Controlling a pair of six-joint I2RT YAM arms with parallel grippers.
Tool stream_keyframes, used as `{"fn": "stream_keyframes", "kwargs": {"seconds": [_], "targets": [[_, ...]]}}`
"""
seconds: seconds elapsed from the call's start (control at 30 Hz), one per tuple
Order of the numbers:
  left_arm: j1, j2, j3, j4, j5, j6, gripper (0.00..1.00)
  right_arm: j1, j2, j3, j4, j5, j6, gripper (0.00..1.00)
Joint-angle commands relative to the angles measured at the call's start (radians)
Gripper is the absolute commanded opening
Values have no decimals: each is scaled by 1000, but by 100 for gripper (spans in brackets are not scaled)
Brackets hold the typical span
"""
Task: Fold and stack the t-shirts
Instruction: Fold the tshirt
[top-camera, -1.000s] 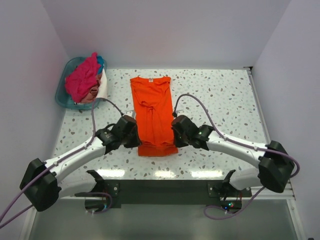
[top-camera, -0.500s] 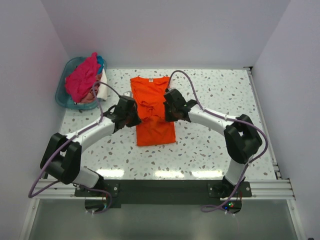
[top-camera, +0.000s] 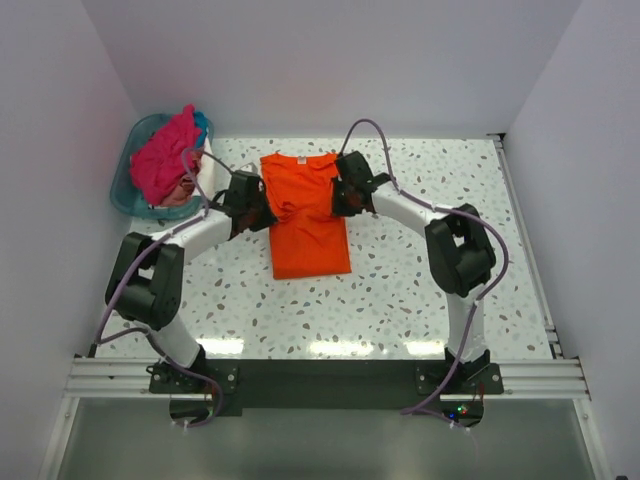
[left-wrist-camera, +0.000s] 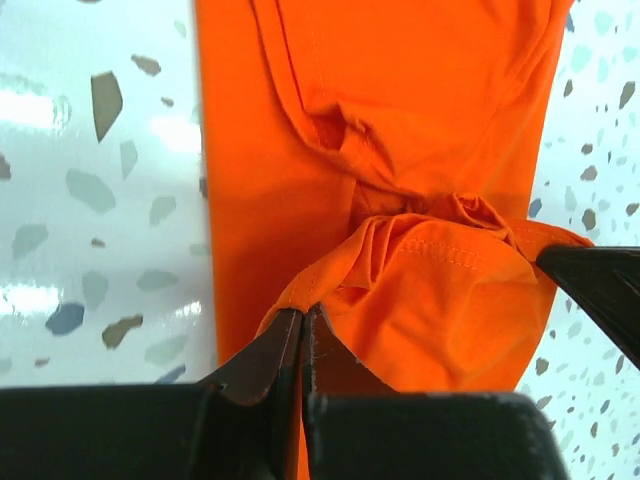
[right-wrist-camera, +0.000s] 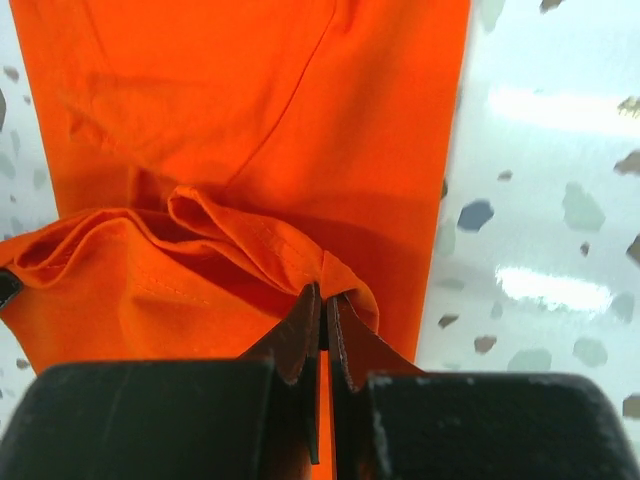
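The orange t-shirt (top-camera: 310, 215) lies lengthwise on the speckled table, sides folded in, its lower hem doubled up toward the collar. My left gripper (top-camera: 262, 206) is shut on the hem's left corner (left-wrist-camera: 300, 300) and my right gripper (top-camera: 342, 198) is shut on the hem's right corner (right-wrist-camera: 335, 280). Both hold the hem over the shirt's upper middle, and the cloth bunches and sags between them. Magenta-pink (top-camera: 165, 160), blue (top-camera: 201, 125) and white (top-camera: 205, 172) shirts are heaped in the teal basket.
The teal basket (top-camera: 128, 195) stands at the table's back left corner, just left of my left arm. White walls close in the back and both sides. Bare speckled table (top-camera: 450, 250) lies right of the shirt and in front of it.
Both grippers have carried the shirt's lower hem from the near end away toward the collar. The visible shirt has become shorter. Both arms are stretched farther out.
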Motion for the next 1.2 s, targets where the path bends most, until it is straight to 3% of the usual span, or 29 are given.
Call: {"fn": "stream_keyframes", "kwargs": {"seconds": [0.0, 0.03, 0.07, 0.17, 0.2, 0.27, 0.33, 0.37, 0.43, 0.47, 0.53, 0.57, 0.7, 0.97, 1.17], "targets": [[43, 64, 76, 107, 75, 50, 6, -40, 36, 86, 2, -49, -6, 1], [58, 76, 91, 103, 95, 55, 10, -49, 48, 103, 4, -62, 6, 6], [65, 86, 114, 98, 101, 61, 25, -67, 50, 104, 11, -75, 7, 24], [89, 78, 126, 110, 119, 73, 60, -89, 46, 123, 16, -82, 7, 42], [92, 54, 129, 103, 119, 78, 64, -92, 39, 126, 4, -80, 3, 54], [92, 12, 114, 77, 97, 82, 69, -94, -3, 100, 5, -62, -6, 63], [88, -51, 85, 64, 84, 67, 67, -90, -48, 33, 30, -56, -11, 66], [82, -69, 46, 58, 83, 59, 60, -81, -88, 6, 45, -56, -8, 65], [42, -104, 15, 52, 77, 53, 51, -63, -128, -73, 71, -59, -3, 53], [24, -111, -10, 49, 75, 52, 38, -36, -143, -98, 83, -62, 0, 49], [-45, -108, -25, 53, 70, 47, 29, -3, -163, -144, 116, -79, 7, 38], [-68, -101, -25, 37, 64, 42, 21, 30, -165, -152, 129, -91, 9, 35], [-145, -48, -59, 85, 78, 3, 8, 89, -90, -112, 148, -141, 27, 27], [-162, 63, -88, 123, 77, -45, 2, 69, 131, 89, 90, -188, 32, 23], [-167, 112, -127, 110, 49, -63, 0, -34, 171, 86, 126, -253, 89, 25]]}}
